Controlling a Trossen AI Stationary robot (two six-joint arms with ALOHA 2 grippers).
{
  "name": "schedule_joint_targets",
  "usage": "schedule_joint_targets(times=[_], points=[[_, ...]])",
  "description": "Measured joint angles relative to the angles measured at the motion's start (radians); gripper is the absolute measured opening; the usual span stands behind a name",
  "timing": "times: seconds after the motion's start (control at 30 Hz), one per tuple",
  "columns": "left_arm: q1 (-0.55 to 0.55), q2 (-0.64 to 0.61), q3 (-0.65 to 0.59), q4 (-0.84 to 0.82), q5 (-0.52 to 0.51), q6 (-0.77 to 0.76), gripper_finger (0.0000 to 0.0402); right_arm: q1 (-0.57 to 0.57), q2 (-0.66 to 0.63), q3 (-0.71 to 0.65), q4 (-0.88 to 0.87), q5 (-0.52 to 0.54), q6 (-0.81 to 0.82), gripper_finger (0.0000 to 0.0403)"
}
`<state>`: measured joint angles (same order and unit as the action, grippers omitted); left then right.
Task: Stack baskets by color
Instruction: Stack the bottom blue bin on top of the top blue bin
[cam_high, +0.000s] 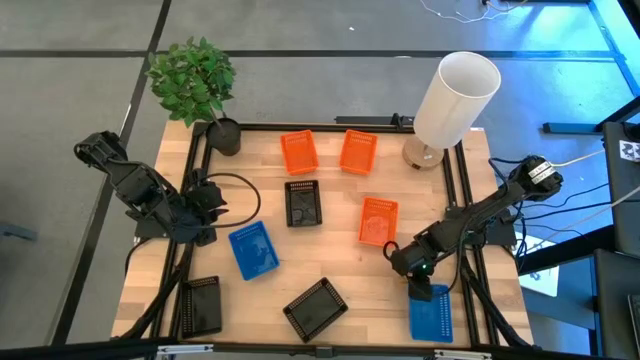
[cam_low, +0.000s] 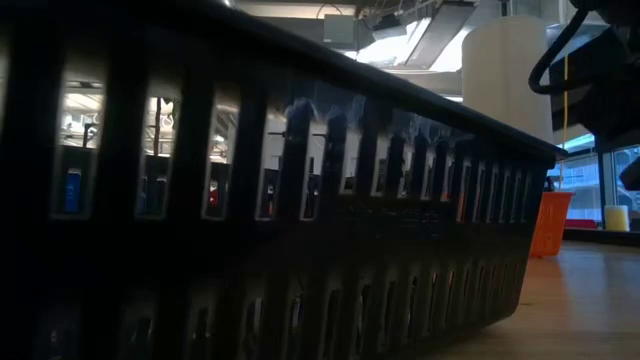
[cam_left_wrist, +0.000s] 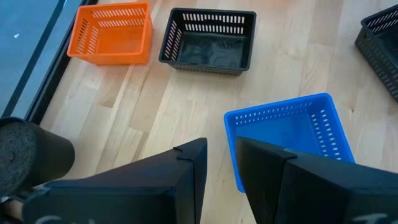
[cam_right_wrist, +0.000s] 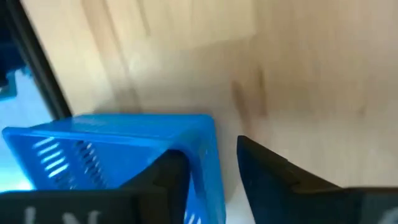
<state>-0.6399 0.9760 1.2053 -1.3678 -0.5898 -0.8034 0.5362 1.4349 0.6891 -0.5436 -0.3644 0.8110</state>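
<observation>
Three orange baskets (cam_high: 298, 152), (cam_high: 358, 152), (cam_high: 378, 221) stand on the wooden table, along with three black ones (cam_high: 303, 203), (cam_high: 315, 307), (cam_high: 201, 305). One blue basket (cam_high: 253, 249) sits at centre left, another (cam_high: 432, 320) at the near right. My right gripper (cam_high: 419, 287) is low over the far end of that right blue basket (cam_right_wrist: 112, 155), open, with one finger inside and one outside a wall. My left gripper (cam_high: 207, 205) hangs open and empty above the table's left side, beside the other blue basket (cam_left_wrist: 286, 130). My right gripper straddles a wall of the blue basket (cam_right_wrist: 210, 163) next to a corner, slanting down from the far right. One finger (cam_right_wrist: 166, 177) is inside and the other (cam_right_wrist: 267, 180) outside. I cannot tell whether either finger touches the wall. The basket rests flat on the table.
A potted plant (cam_high: 205, 95) stands at the far left corner and a white lamp (cam_high: 452, 100) at the far right. Black frame rails (cam_high: 460, 190) run along the table's edges. In the low view a black basket (cam_low: 280, 220) fills the foreground.
</observation>
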Motion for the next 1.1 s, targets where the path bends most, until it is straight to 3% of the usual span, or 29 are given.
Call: schedule_joint_targets(times=[0.1,0.2,0.27,0.53,0.8,1.1], points=[[0.000,0.000,0.000,0.000,0.000,0.000,0.0076,-0.002,0.000,-0.003,0.020,0.053,0.022,0.0092],[0.000,0.000,0.000,0.000,0.000,0.000,0.0076,-0.018,0.000,-0.004,0.047,0.069,0.051,0.0027],[0.000,0.000,0.000,0.000,0.000,0.000,0.0076,-0.029,0.000,-0.004,0.071,0.075,0.079,0.0010],[0.000,0.000,0.000,0.000,0.001,0.001,0.0076,-0.100,0.001,0.091,-0.021,0.087,0.091,0.0003],[0.000,0.000,0.000,0.000,0.006,0.077,0.0076,-0.238,0.002,0.408,-0.313,0.192,-0.093,0.0002],[0.000,0.000,0.000,0.000,0.064,0.101,0.0076,-0.399,0.143,0.719,-0.367,0.288,-0.378,0.0001]])
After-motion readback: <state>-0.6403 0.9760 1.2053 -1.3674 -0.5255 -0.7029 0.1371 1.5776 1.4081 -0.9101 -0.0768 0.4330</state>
